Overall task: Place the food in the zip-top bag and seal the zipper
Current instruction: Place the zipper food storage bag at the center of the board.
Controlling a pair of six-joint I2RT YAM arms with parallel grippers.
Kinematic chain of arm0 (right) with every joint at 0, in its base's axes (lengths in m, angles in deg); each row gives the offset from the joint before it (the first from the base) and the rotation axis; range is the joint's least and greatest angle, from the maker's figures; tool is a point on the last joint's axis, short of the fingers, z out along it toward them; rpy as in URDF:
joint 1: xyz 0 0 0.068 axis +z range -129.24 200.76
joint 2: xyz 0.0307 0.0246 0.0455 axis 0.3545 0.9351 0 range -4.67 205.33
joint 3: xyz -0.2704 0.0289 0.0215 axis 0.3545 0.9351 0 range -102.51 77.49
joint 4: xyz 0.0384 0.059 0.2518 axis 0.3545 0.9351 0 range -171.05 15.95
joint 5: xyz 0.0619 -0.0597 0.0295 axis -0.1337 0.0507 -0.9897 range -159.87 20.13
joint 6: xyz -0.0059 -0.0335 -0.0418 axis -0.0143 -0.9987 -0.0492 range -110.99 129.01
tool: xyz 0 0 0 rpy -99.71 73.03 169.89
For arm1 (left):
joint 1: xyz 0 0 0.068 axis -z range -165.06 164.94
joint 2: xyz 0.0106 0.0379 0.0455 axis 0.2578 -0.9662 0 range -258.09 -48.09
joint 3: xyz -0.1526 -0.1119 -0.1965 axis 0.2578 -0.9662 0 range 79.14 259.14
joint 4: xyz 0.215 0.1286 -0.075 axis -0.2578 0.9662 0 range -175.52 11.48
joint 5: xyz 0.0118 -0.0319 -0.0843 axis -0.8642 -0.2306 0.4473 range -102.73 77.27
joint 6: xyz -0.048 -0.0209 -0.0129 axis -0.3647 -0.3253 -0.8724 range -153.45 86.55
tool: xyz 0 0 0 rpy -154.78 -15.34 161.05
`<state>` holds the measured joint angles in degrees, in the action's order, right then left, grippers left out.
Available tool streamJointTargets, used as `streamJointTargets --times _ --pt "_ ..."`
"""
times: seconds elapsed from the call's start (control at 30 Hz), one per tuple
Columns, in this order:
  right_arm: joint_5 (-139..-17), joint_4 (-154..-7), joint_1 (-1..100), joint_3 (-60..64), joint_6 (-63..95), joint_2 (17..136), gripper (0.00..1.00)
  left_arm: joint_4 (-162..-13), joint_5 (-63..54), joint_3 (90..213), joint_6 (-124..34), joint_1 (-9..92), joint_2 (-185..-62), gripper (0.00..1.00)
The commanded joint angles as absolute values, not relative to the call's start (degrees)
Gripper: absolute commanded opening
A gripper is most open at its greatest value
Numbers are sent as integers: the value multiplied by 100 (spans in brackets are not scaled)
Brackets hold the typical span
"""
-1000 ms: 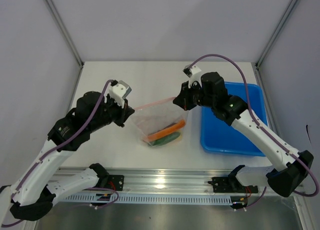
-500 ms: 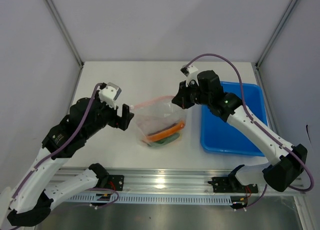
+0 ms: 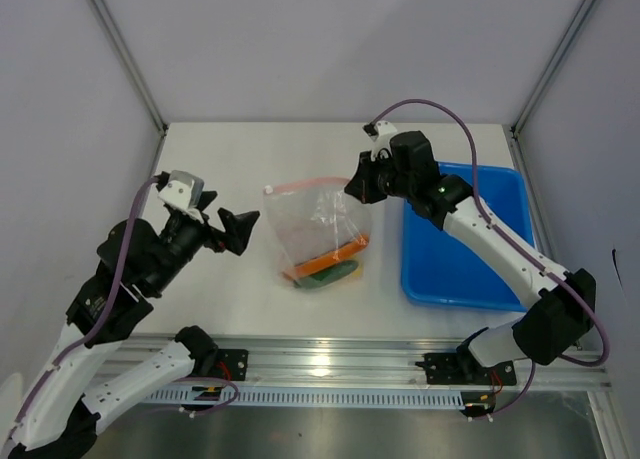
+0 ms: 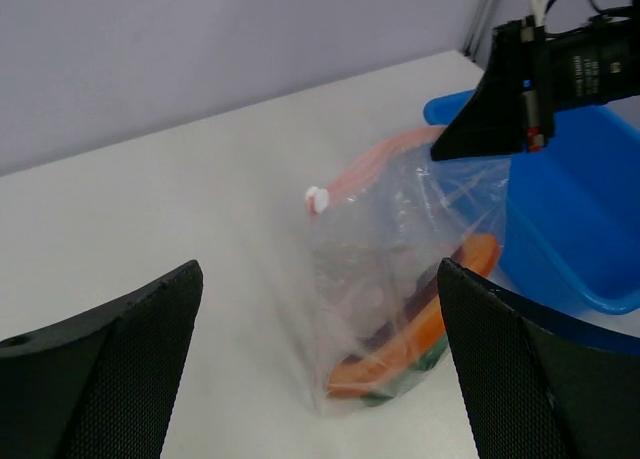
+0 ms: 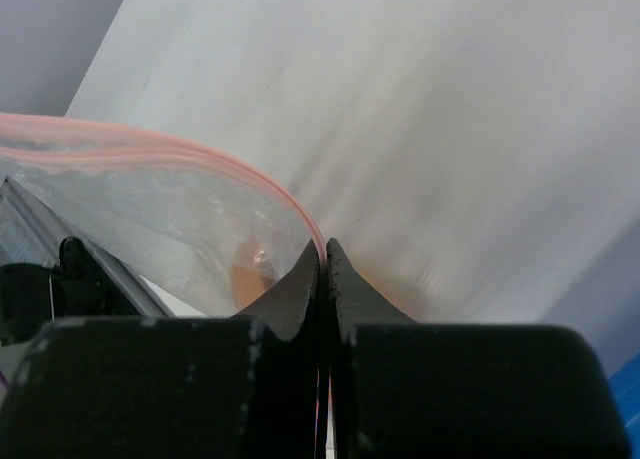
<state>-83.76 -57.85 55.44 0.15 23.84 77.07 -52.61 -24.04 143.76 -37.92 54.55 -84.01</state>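
The zip-top bag (image 3: 318, 227) hangs upright over the table, clear and crinkly. Its pink zipper (image 3: 305, 184) runs along the top with a white slider (image 4: 317, 198) at the left end. My right gripper (image 3: 352, 191) is shut on the zipper's right end (image 5: 318, 241). Inside at the bottom lie the food pieces: an orange piece (image 3: 325, 262) over the green cucumber (image 3: 337, 275), with a darker piece (image 4: 415, 304) above them. My left gripper (image 3: 243, 234) stands open to the left of the bag, apart from it, with nothing between its fingers (image 4: 130, 359).
A blue tray (image 3: 465, 234) sits on the table to the right of the bag, under my right arm. In the left wrist view the tray's rim (image 4: 560, 279) lies just behind the bag. White walls close in the table at the back and sides.
My left gripper opened, let go of the zipper's left end and drew back to the left. The bag now hangs from my right gripper alone, which moved slightly down and back.
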Motion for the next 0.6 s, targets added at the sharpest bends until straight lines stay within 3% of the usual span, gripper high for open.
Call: streamJointTargets --times 0.0,0.33,0.57 --pt "-8278 -6381 5250 -56 2571 7848 0 -5870 -1818 13981 -3864 5431 -8282 100" --pt "-8630 -6856 4775 -556 2580 8902 0 -5985 -1010 13654 -4145 5423 -8079 100" --pt "-8833 -6690 4555 -1347 2378 9956 10 -6082 -754 13487 -4338 5431 -8096 100"
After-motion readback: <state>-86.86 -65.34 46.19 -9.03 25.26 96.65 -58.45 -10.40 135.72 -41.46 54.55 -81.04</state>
